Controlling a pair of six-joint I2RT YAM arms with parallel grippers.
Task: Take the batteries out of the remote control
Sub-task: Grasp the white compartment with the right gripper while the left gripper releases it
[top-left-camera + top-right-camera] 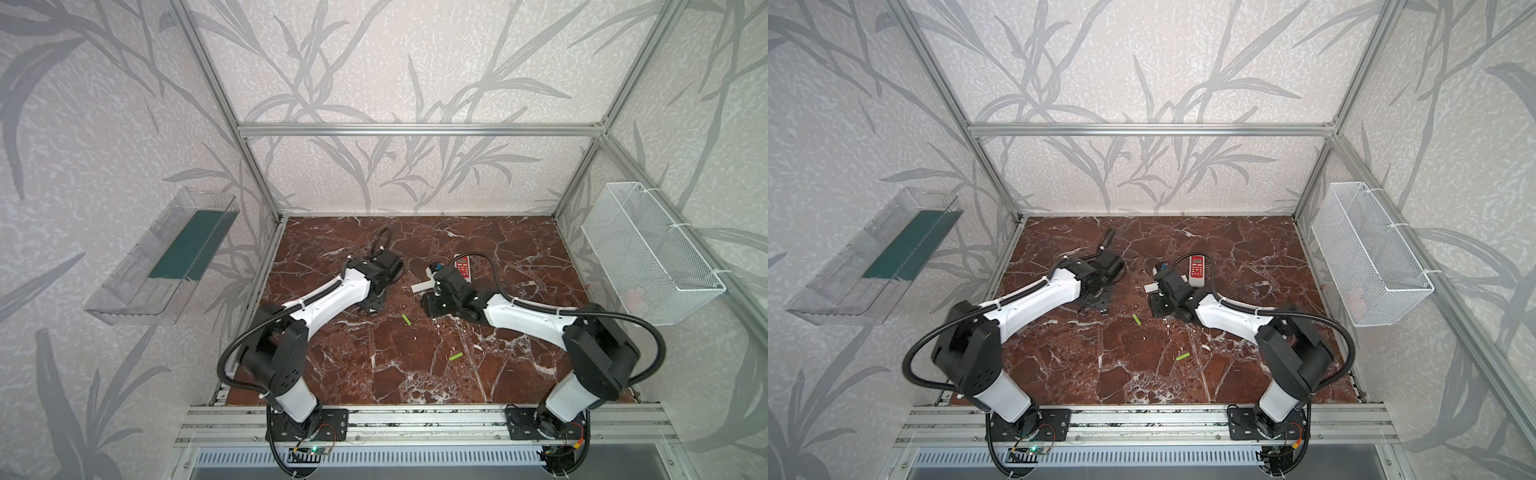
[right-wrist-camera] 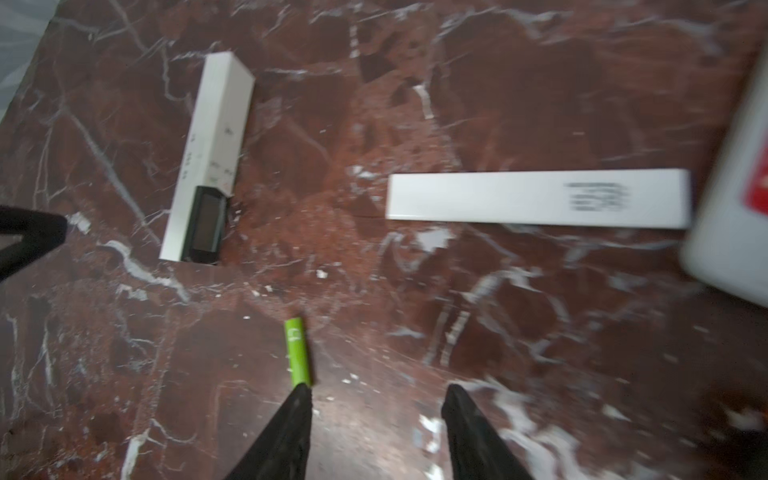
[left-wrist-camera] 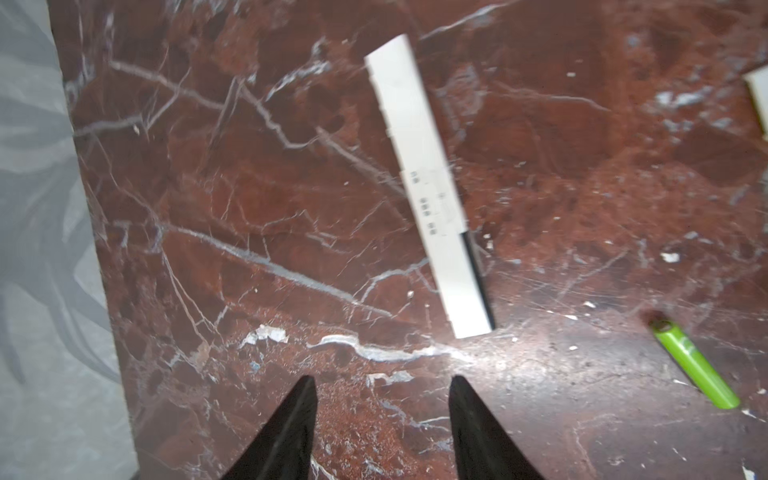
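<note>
On the surface (image 1: 340, 365), two green batteries lie loose, one battery (image 1: 405, 319) between the arms and another battery (image 1: 455, 356) nearer the front, so part of the job looks done; I cannot tell if the white remote (image 2: 208, 166) hides more. The left end effector (image 3: 382, 379) and the right end effector (image 2: 376, 387) are partly open and hold nothing. The clear box (image 1: 124, 299) holds a dark green thing, and I see no battery in the wire basket (image 1: 648, 249).
</note>
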